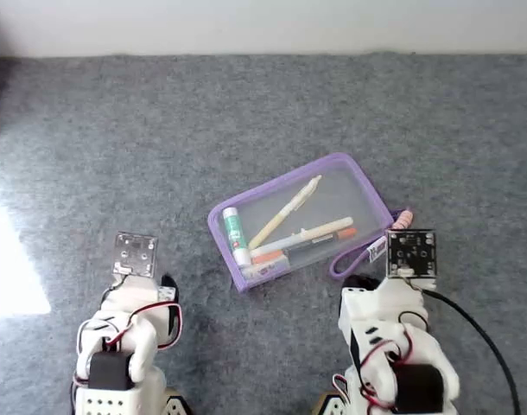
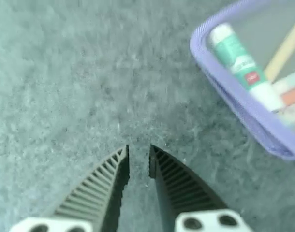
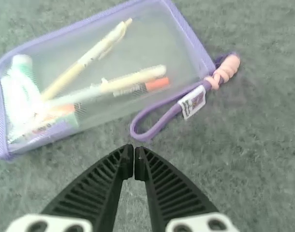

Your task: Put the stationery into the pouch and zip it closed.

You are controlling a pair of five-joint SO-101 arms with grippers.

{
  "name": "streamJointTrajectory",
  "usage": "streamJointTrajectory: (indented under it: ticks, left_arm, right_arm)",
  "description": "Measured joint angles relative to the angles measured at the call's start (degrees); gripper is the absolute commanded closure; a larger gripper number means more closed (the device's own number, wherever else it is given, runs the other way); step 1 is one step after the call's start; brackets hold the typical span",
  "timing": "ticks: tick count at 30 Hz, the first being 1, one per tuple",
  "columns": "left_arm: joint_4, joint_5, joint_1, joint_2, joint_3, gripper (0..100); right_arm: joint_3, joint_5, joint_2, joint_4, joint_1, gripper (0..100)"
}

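Note:
A clear pouch (image 1: 328, 194) with purple trim lies in the middle of the grey carpet, with pens (image 1: 285, 213) and a green-and-white glue stick (image 1: 237, 235) inside it. In the right wrist view the pouch (image 3: 152, 43) has a purple loop strap (image 3: 157, 125) and a pink zip pull (image 3: 224, 70) at one corner. My right gripper (image 3: 134, 155) hangs just short of the strap, fingers together and holding nothing. My left gripper (image 2: 139, 157) is over bare carpet beside the pouch's glue-stick end (image 2: 237, 60), its tips almost closed with a narrow gap.
Grey carpet (image 1: 117, 138) covers the whole work area, with a pale wall edge (image 1: 263, 26) along the back. A bright patch of light (image 1: 9, 268) falls on the left side. A black cable (image 1: 479, 333) runs from the right arm.

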Motion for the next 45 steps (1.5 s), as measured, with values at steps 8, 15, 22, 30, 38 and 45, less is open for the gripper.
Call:
streamJointTrajectory:
  ticks: [8,15,22,30,38,45]
  left_arm:
    - [-0.35,0.0,0.09,0.0,0.62,93]
    - [0.97,0.0,0.0,0.0,0.62,93]
    - [0.97,0.09,0.26,0.0,0.62,93]
    - [0.97,0.09,0.35,0.0,0.62,93]
    - [0.97,0.09,0.35,0.0,0.62,93]
    - [0.97,0.09,0.35,0.0,0.62,93]
  right_arm:
    - [14.51,0.0,-3.69,-2.73,0.09,99.0]
    - [22.24,0.0,-4.13,-5.45,0.09,99.0]
    - [22.59,0.0,-4.22,-5.89,0.09,99.0]
    - [22.59,0.0,-4.22,-5.98,0.0,99.0]
    - [22.59,0.0,-4.22,-5.98,0.0,99.0]
    - [22.59,0.0,-4.22,-5.98,0.0,99.0]
